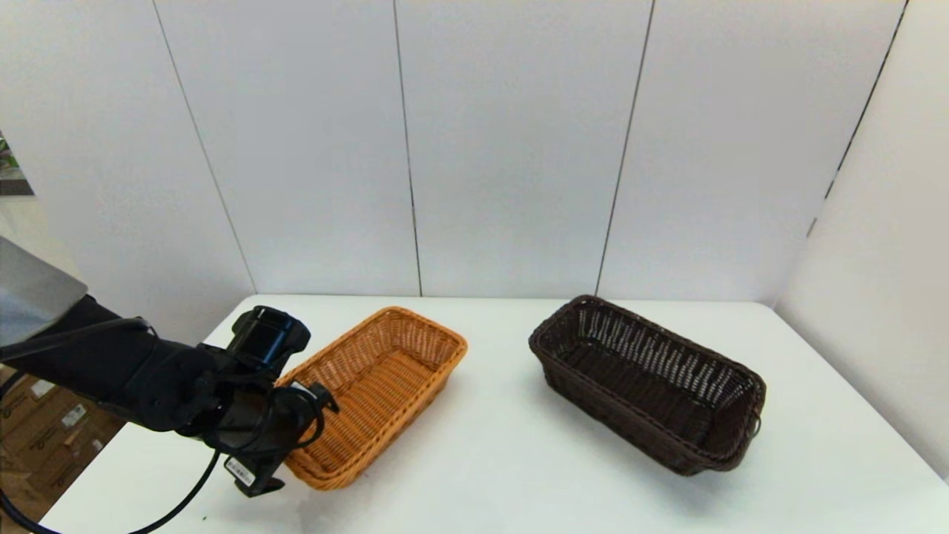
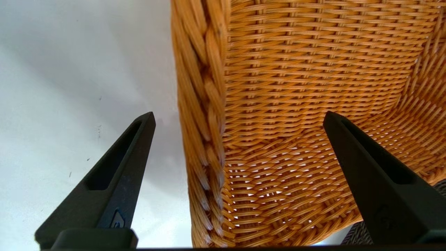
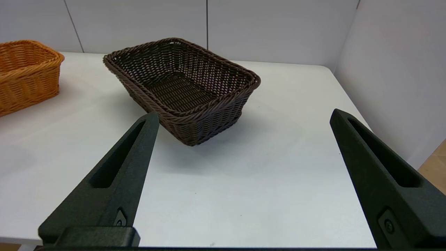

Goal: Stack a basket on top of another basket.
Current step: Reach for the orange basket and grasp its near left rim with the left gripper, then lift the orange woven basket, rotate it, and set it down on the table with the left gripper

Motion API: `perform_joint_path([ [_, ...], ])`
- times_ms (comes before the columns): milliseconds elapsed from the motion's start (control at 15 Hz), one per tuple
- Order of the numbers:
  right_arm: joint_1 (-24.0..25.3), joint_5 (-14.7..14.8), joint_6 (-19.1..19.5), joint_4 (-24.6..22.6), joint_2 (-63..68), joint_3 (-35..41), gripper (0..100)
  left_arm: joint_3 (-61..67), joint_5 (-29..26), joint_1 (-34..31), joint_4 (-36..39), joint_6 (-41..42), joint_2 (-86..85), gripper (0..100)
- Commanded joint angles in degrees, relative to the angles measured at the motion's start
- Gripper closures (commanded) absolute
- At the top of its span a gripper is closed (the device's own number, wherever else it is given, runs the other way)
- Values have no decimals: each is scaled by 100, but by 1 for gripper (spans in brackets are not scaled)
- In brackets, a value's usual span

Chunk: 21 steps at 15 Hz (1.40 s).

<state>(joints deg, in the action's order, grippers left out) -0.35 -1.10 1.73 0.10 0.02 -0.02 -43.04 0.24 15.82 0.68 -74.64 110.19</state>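
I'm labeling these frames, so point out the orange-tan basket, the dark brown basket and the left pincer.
orange-tan basket (image 1: 385, 371), head view, woven floor inside.
dark brown basket (image 1: 652, 382), head view, inner floor.
left pincer (image 2: 238, 122), left wrist view, open, astride the basket's braided rim.

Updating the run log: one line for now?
left gripper open, straddling tan basket rim | right gripper open, back | dark basket apart, unstacked

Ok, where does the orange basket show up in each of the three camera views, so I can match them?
Head view: orange basket sits left of centre on the table, its near end under the left hand.
Left wrist view: it fills most of the picture, braided rim between the open fingers.
Right wrist view: only one end shows at the far left edge.
Shared landmark: the dark basket, beside it in the head and right wrist views.
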Motion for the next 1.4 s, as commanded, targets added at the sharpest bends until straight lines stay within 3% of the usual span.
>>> perform_joint_path([
  [67, 0, -5, 3, -1, -2, 2, 0, -20, 2, -9, 11, -42, 38, 0],
  [200, 0, -5, 3, -1, -2, 2, 0, -64, 11, -9, 11, -59, 55, 0],
  [267, 0, -5, 3, -1, -2, 2, 0, -90, 11, -9, 2, -59, 117, 100],
  [1267, 0, -5, 3, -1, -2, 2, 0, -64, -68, -27, -33, -24, -226, 100],
  [1400, 0, -5, 3, -1, -2, -6, 0, -55, -341, -27, -51, 20, -639, 100],
])
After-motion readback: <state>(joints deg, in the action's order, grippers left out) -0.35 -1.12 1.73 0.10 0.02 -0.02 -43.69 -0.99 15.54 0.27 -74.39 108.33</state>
